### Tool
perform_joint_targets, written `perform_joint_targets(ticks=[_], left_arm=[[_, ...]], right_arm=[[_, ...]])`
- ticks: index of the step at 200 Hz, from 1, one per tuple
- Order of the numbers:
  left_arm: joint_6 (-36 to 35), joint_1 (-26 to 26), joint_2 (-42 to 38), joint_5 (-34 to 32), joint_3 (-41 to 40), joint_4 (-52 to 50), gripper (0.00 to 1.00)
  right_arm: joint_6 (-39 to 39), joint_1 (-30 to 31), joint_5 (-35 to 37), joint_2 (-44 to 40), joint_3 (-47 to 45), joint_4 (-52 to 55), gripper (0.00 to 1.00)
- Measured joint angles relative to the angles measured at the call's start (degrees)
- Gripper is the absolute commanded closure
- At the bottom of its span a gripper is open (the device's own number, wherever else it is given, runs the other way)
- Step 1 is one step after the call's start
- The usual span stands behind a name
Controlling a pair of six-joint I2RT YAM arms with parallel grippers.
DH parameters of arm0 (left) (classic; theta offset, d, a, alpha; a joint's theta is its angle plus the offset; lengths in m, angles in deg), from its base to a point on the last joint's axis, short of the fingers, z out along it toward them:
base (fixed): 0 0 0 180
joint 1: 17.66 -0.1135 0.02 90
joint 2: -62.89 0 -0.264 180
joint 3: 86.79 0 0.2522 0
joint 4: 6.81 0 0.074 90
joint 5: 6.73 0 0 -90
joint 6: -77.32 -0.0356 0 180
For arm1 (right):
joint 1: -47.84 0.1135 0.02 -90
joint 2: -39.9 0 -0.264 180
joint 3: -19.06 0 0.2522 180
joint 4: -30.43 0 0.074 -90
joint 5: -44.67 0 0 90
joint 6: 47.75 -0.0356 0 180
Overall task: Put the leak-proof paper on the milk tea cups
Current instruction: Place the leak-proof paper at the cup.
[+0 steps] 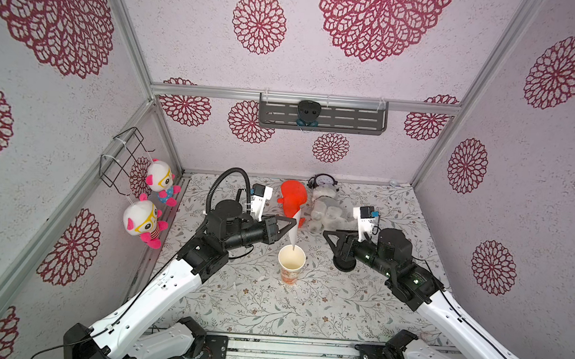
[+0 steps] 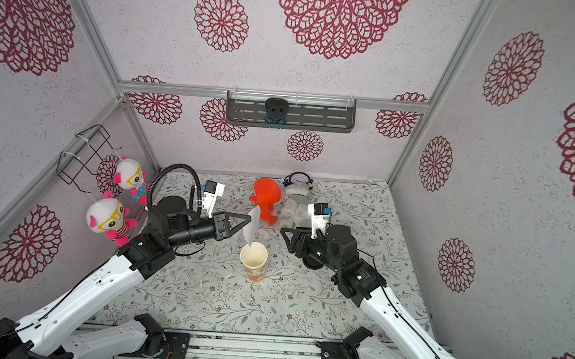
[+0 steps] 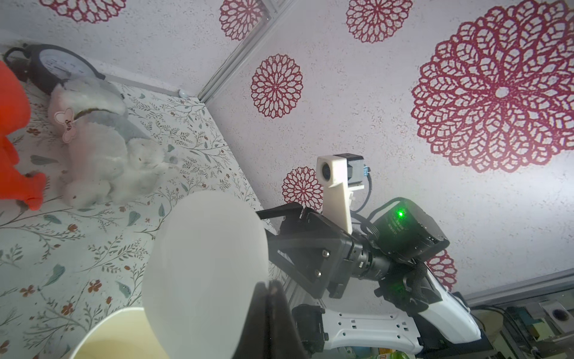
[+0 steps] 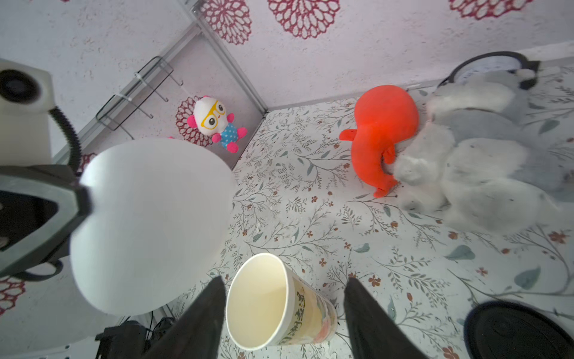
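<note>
We have the thin, whitish, half-see-through leak-proof paper [image 1: 295, 234] pinched by one edge in our left hand [image 1: 295, 220], jaws pressed together on it. The sheet hangs almost upright, its lower tip at the far rim of the tall tapered paper cup [image 1: 288, 276], which is cream inside with orange print low on its side. We cannot tell whether tip and rim touch. Holding the sheet by its edge leaves most of it free to fold down across the mouth. Our right hand [image 4: 284, 281] is empty, jaws apart, pointed at the cup from nearby rather than around it, probably ready to steady the cup or flatten the sheet. The cup stands upright mid-counter [image 1: 339, 308]. The black round plastic lid [image 1: 342, 266] lies near it, partly beneath our right arm.
</note>
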Motion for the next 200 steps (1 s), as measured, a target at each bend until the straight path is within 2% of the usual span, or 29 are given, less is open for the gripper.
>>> perform_joint_targets(ticks=[37, 88, 149, 200], left_arm=[[-0.04, 3.63, 1.60, -1.46, 1.86, -2.78, 1.00], [2.32, 3.50, -5.49, -3.39, -5.62, -5.14, 1.00], [4.55, 2.40, -2.10, -1.88, -8.46, -5.18, 1.00], [6.75, -2.29, -2.12, -0.20, -14.69, -4.46, 1.00]], right_arm=[[1.05, -0.37, 6.49, -5.35, -0.61, 2.71, 0.01], [1.75, -0.55, 11.34, -7.26, -2.32, 4.55, 0.01], [1.64, -0.57, 12.22, -5.33, -2.99, 6.88, 0.01], [1.57, -0.57, 12.22, -4.07, -3.89, 7.19, 0.01]])
